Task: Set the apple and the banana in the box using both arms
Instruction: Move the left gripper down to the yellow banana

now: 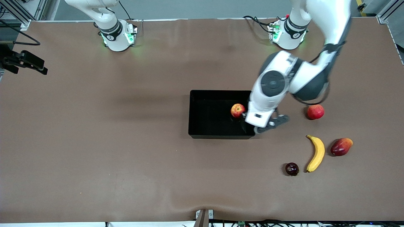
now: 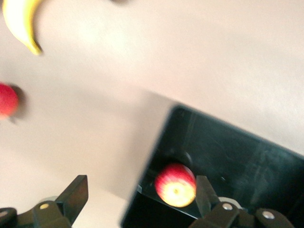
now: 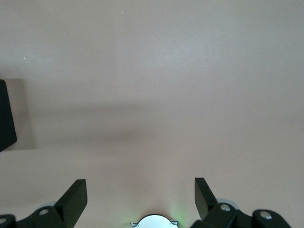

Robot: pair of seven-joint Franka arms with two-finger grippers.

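The apple [image 1: 237, 110], red with a yellow patch, lies in the black box [image 1: 208, 136] near the wall at the left arm's end. My left gripper [image 1: 263, 124] hangs open over that wall, with nothing between its fingers. In the left wrist view the apple [image 2: 175, 185] rests free on the floor of the box [image 2: 237, 156], close to one finger [image 2: 204, 194] of the left gripper [image 2: 141, 194]. The banana [image 1: 316, 153] lies on the table nearer the front camera, toward the left arm's end; its tip [image 2: 21, 21] shows there too. My right gripper [image 3: 141, 197] is open over bare table, at the left edge of the front view.
A uniform red fruit [image 1: 315, 111] sits beside the box at the left arm's end. A red-and-yellow fruit [image 1: 341, 146] lies beside the banana, and a dark purple fruit [image 1: 292, 169] sits near the banana's nearer tip. A box corner [image 3: 7, 118] shows in the right wrist view.
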